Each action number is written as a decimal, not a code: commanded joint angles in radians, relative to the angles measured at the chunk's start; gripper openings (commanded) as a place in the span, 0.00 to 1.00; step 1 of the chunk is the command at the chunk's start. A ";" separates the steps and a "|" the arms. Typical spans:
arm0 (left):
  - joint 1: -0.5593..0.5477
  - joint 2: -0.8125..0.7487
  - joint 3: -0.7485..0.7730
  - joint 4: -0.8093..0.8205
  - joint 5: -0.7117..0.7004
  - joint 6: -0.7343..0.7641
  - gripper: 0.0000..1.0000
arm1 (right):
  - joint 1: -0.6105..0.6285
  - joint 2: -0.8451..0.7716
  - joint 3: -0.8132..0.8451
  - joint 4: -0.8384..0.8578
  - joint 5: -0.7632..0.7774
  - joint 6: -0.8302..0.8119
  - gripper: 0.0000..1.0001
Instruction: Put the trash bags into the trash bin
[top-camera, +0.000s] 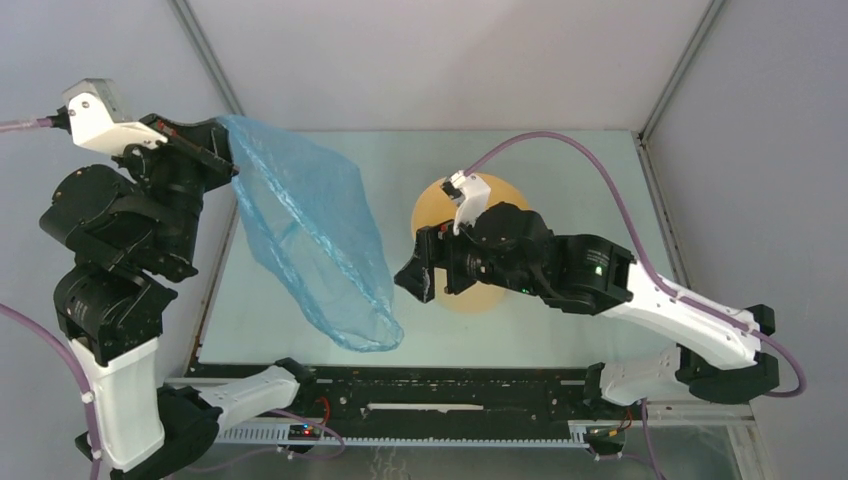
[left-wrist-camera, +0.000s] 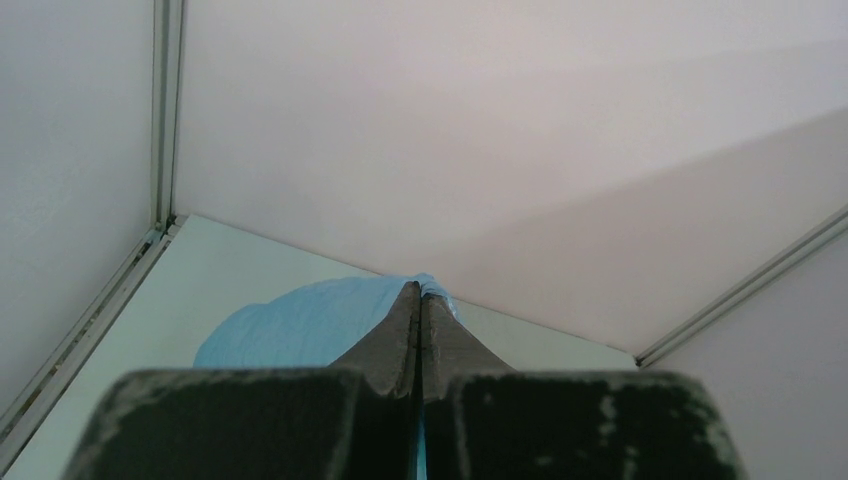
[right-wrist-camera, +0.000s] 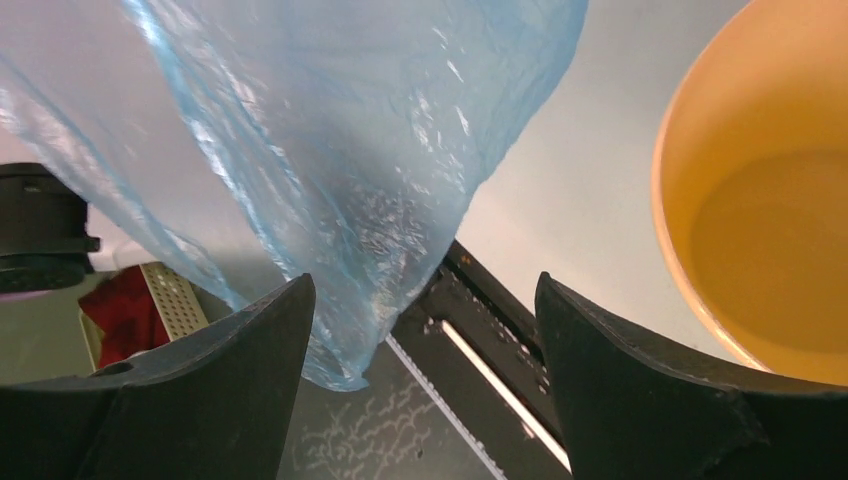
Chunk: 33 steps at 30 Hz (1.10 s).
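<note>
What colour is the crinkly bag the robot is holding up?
Light blue and see-through, shiny with wrinkles. The trash bag shows best in the right wrist view.

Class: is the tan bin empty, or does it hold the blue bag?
Empty as far as visible: the trash bin shows a bare inside; the trash bag hangs outside, from the left pincer.

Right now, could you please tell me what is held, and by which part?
Left end effector pinches the trash bag by its top edge; right end effector holds nothing.
</note>
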 joint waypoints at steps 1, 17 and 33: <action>0.006 0.006 0.025 0.022 -0.023 0.006 0.00 | 0.067 -0.015 -0.004 0.110 0.095 -0.001 0.89; 0.005 0.063 0.124 -0.011 -0.086 0.024 0.00 | 0.169 0.224 0.179 -0.155 0.321 -0.070 0.87; 0.005 0.008 0.133 0.069 0.237 -0.109 0.00 | 0.082 0.192 0.538 -0.121 0.395 -0.303 0.00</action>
